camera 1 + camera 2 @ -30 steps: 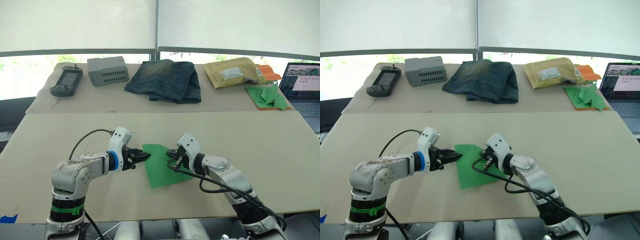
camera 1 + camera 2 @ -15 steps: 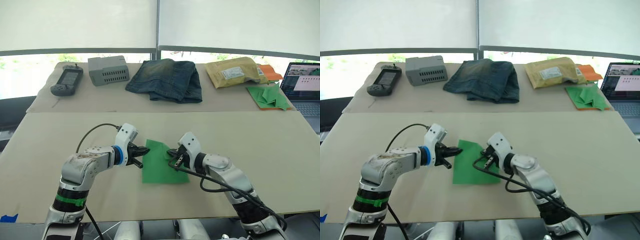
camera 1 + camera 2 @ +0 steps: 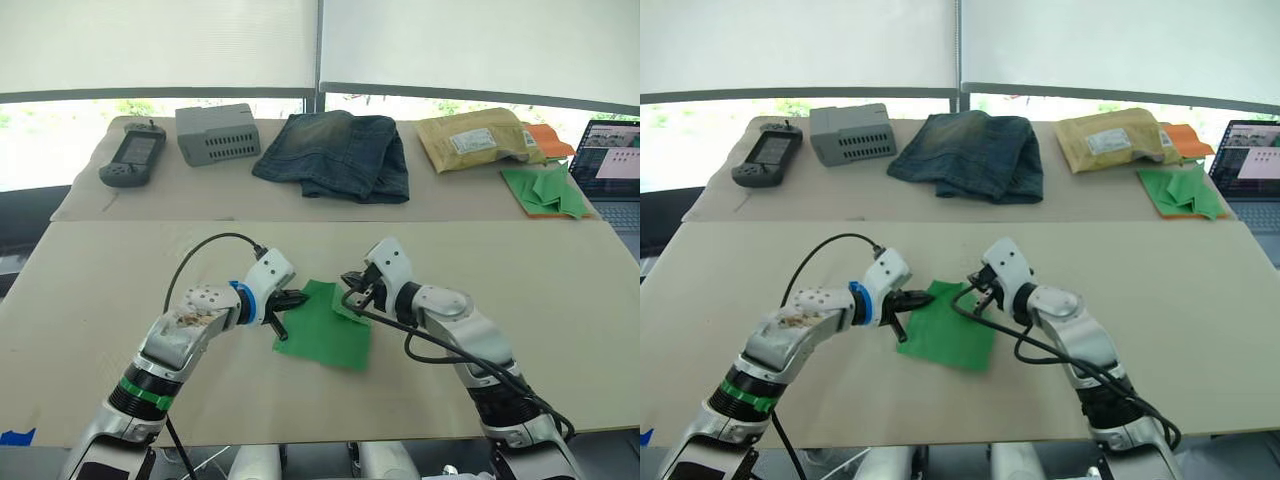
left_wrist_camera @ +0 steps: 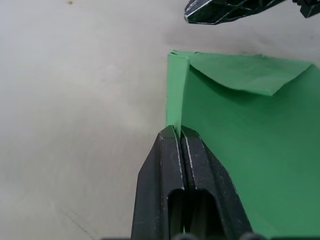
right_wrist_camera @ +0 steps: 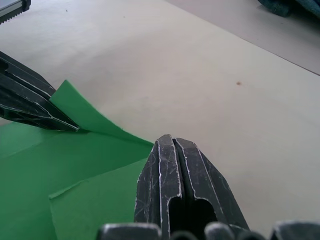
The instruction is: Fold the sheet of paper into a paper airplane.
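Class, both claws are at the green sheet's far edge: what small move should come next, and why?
Probably press the turned-over corner flat. The left claw is shut on the sheet of paper, the right claw is shut at its far corner, and that corner flap lies folded over, not yet creased.

Far beyond the fingers, along the back of the table (image 3: 120,290), lie a black handheld device (image 3: 132,160), a grey vented box (image 3: 218,133), folded jeans (image 3: 335,155), a padded yellow envelope (image 3: 476,140), and a pile of green paper shapes (image 3: 545,190) on an orange sheet (image 3: 552,138). An open laptop (image 3: 613,165) sits furthest right.
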